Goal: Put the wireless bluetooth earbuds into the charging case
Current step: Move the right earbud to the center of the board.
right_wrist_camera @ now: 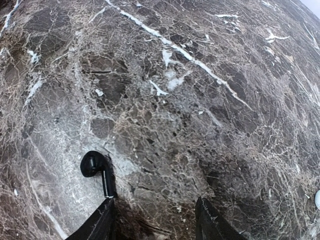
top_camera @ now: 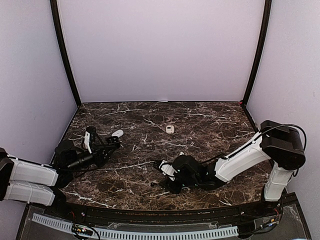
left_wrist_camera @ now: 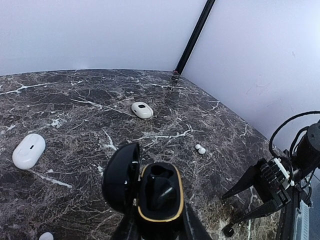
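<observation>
Dark marble table [top_camera: 210, 125] lies under me. My left claw [left_wrist_camera: 161, 232] grips the open black case [left_wrist_camera: 160, 192]; its camera shows two white earbuds [left_wrist_camera: 200, 148] plainly. My right claw [right_wrist_camera: 154, 212] stands open, empty; its camera shows a black earbud [right_wrist_camera: 97, 170] beside one finger.

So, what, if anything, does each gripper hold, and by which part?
Left gripper: open black case, by its base. Right gripper: nothing; jaws open beside black earbud.

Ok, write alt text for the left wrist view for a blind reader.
An open black charging case with a gold rim, gripped by the left hand, fills the bottom centre over a dark marble table. Two white earbuds lie to its right; two white cases sit farther off.
</observation>
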Controlling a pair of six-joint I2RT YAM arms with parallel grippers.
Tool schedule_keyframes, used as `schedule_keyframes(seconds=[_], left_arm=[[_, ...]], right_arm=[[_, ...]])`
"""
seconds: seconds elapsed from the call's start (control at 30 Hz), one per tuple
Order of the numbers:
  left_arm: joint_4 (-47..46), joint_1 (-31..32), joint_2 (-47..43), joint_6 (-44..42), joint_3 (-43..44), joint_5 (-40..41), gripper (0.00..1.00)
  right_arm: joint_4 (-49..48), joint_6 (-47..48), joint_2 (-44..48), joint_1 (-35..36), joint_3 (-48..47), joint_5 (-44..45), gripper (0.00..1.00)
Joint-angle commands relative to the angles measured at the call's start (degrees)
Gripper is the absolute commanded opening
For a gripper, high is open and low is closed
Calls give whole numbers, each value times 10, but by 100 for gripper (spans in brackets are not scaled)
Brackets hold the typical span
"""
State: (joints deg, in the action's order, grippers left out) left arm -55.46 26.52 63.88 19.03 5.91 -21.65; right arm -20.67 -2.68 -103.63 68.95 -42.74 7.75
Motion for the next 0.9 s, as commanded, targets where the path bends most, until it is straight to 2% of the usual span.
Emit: schedule_keyframes(seconds=[0.0, 0.53, 0.87], left_arm=[[-41, 3, 0, -49, -8, -23, 3], [-54, 3, 21, -64, -2, -45, 4], [-55, 3, 21, -68, -2, -55, 4]], right_arm=[[-4, -4, -10, -8, -12, 9, 54], [8, 21, 28, 2, 6, -30, 55], [-3, 16, -7, 11, -11, -9, 61]])
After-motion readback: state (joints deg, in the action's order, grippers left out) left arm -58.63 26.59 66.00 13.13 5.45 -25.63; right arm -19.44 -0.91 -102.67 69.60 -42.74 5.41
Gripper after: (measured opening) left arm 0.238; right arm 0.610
